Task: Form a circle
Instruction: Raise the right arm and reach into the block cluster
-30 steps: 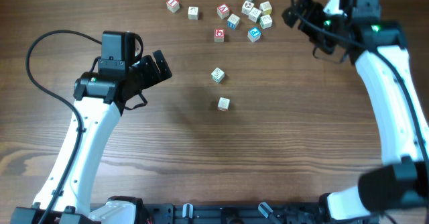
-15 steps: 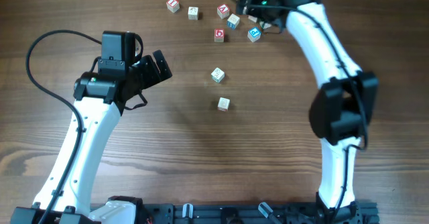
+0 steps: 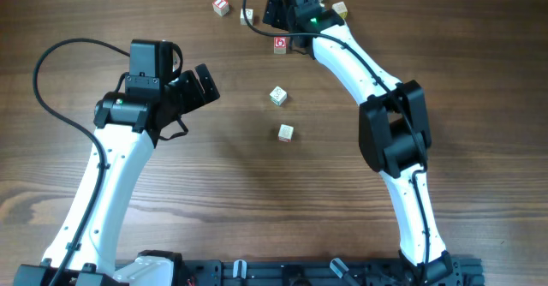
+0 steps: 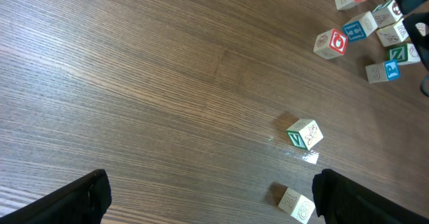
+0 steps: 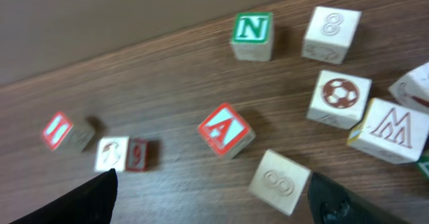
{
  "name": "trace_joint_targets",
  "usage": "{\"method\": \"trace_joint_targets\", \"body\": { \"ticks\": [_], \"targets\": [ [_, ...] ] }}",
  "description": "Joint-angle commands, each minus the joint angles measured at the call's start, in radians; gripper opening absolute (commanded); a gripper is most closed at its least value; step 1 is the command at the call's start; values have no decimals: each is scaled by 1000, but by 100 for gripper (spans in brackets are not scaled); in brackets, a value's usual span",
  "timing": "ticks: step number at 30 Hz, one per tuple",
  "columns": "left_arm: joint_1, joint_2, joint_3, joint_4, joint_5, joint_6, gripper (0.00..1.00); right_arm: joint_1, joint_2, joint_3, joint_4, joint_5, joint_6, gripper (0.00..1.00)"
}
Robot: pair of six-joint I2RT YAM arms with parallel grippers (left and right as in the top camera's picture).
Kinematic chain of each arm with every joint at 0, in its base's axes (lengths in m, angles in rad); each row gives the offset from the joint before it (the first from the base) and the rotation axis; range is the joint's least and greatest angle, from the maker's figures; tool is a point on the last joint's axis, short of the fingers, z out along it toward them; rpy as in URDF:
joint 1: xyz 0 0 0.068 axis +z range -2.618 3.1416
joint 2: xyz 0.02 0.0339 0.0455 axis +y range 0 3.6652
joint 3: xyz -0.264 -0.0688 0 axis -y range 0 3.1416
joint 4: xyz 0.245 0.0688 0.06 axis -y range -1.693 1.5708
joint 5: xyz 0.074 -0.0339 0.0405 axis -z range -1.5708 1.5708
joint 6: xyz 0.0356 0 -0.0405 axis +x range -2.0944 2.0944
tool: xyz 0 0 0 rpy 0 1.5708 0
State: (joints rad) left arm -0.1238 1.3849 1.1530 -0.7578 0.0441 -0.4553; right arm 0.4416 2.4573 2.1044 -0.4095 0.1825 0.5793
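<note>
No circle of cubes shows in any view; the small pale wooden letter cubes lie loose. Two sit mid-table: a green-faced cube (image 3: 277, 95) (image 4: 305, 133) and a plain cube (image 3: 285, 133) (image 4: 297, 204). My left gripper (image 3: 208, 82) (image 4: 211, 200) hangs open above bare wood to their left, the plain cube just inside its right finger. My right gripper (image 3: 272, 10) (image 5: 218, 204) is open over the far scatter. A plain "8" cube (image 5: 280, 180) lies between its fingers and the red "A" cube (image 5: 224, 130) just beyond.
More cubes around the right gripper: green "N" (image 5: 252, 33), another "8" (image 5: 331, 33), football cube (image 5: 338, 96), "M" cube (image 5: 391, 130), red "I" (image 5: 67, 131) (image 3: 221, 6), a "9" cube (image 5: 120, 153). The right arm (image 3: 360, 63) spans the far middle and hides some cubes.
The right arm has swung from the far right leftward across the cube scatter, its gripper now over the scatter's left part. The left arm and the two middle cubes have not moved.
</note>
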Motion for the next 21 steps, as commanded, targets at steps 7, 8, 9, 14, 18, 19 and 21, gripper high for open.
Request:
{"method": "trace_joint_targets", "body": {
  "ticks": [7,8,9,14,18,19,21],
  "targets": [
    [5,6,6,2,8,-9,100,-10,105,19,-27,49,60,81],
    [5,6,6,2,8,-9,100,-11,105,19,-33,49,78,78],
    [5,6,6,2,8,-9,100,-14,105,19,-38,45,88,75],
    [5,6,6,2,8,-9,100,-16,105,19,-49,42,76,59],
    [5,6,6,2,8,-9,100,-20,105,19,-63,42,75,45],
    [5,6,6,2,8,-9,100,-22,105,19,-64,42,75,40],
    [5,6,6,2,8,-9,100,-27,105,19,-70,42,74,38]
  ]
}}
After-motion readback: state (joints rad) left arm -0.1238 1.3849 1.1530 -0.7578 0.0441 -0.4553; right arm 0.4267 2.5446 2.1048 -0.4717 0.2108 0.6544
